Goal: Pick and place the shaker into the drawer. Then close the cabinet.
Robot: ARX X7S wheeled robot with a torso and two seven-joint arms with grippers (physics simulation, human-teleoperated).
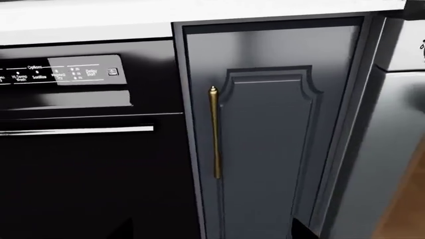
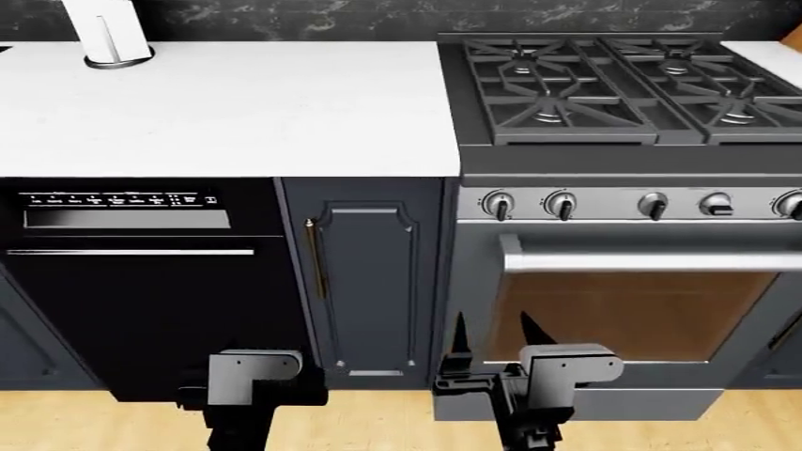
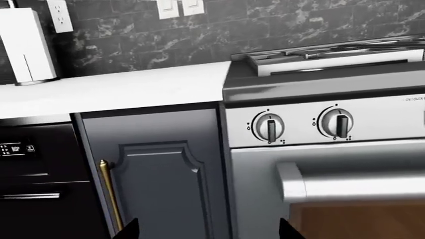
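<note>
The dishwasher panel (image 1: 63, 73), ahead of the left gripper (image 2: 257, 376), is showing "Options", "Sanitize" and "Delay Start"; the rest of its print is too small to read. The right gripper (image 2: 498, 343) is standing with fingers spread apart, holding nothing. Directly ahead of it are sitting the narrow cabinet door (image 2: 366, 287) and the oven knobs (image 3: 270, 127). Whether the left gripper's fingers are apart cannot be told. The shaker and drawer are showing in no view, so the shaker's orientation cannot be reported.

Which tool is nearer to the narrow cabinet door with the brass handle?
Right. The right tool rises just beside the narrow cabinet door, at its oven-side edge; the left tool sits lower, before the dishwasher.
</note>
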